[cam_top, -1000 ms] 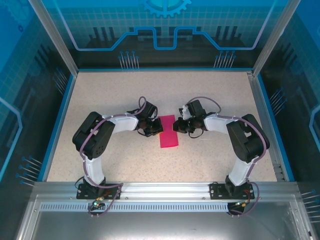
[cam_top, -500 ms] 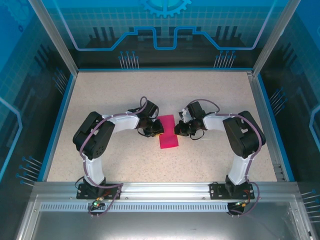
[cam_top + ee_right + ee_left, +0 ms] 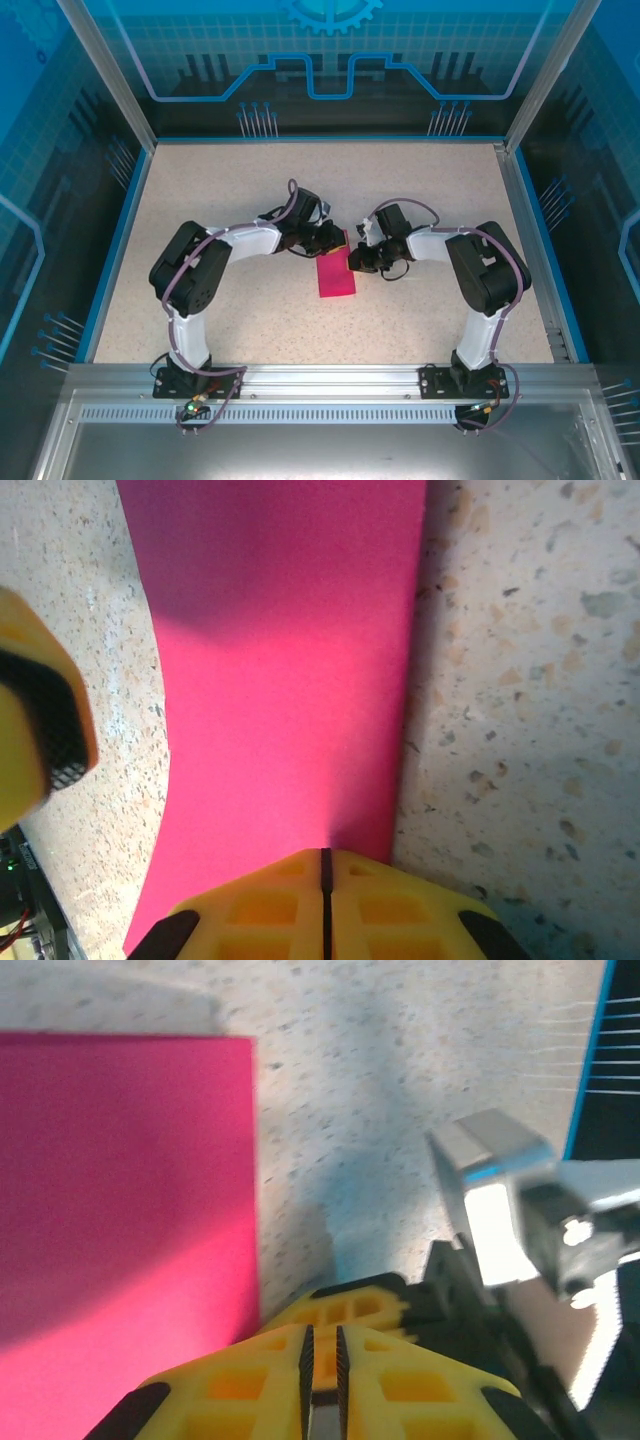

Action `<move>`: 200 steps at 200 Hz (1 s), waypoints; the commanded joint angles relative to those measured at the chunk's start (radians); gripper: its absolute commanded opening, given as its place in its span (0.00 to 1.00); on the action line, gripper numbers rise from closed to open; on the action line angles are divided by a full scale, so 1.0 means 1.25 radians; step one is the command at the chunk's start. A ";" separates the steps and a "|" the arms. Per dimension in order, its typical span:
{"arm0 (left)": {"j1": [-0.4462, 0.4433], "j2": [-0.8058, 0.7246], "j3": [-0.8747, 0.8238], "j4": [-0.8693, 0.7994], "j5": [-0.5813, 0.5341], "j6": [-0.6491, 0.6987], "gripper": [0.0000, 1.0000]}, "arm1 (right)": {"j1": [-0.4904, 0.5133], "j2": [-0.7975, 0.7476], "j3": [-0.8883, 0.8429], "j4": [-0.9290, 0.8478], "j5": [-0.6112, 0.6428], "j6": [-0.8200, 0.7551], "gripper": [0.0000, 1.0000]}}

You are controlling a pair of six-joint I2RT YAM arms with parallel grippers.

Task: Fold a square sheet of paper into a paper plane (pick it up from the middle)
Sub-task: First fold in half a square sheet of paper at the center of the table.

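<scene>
While closed, tool (image 3: 322, 860) (right) touches paper (image 3: 280, 680).

- The square sheet of paper (image 3: 336, 278) lies flat on the surface (image 3: 220, 180), midway between the two arms.
- The left gripper (image 3: 337, 240) is at its far edge.
- The right gripper (image 3: 352, 261) is at its right edge.

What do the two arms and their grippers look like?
The left arm and right arm have bulky black joints, white links and mauve cables running along them. The left gripper and right gripper have yellow fingers with recessed square pockets and ribbed black pads.
</scene>
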 commanded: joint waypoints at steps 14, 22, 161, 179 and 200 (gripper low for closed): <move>-0.009 0.069 0.041 0.047 0.063 -0.022 0.15 | -0.042 -0.034 -0.074 0.130 -0.061 0.061 0.09; -0.008 0.078 0.047 0.046 0.068 -0.019 0.14 | -0.045 -0.050 -0.088 0.146 -0.063 0.069 0.09; -0.009 0.144 0.088 -0.012 0.041 0.038 0.10 | -0.010 -0.035 -0.076 0.126 -0.039 0.080 0.10; -0.009 0.148 0.087 -0.015 0.034 0.038 0.09 | -0.005 -0.029 -0.073 0.119 -0.029 0.080 0.10; -0.009 0.154 0.088 -0.019 0.025 0.041 0.09 | 0.002 -0.025 -0.073 0.106 -0.020 0.077 0.09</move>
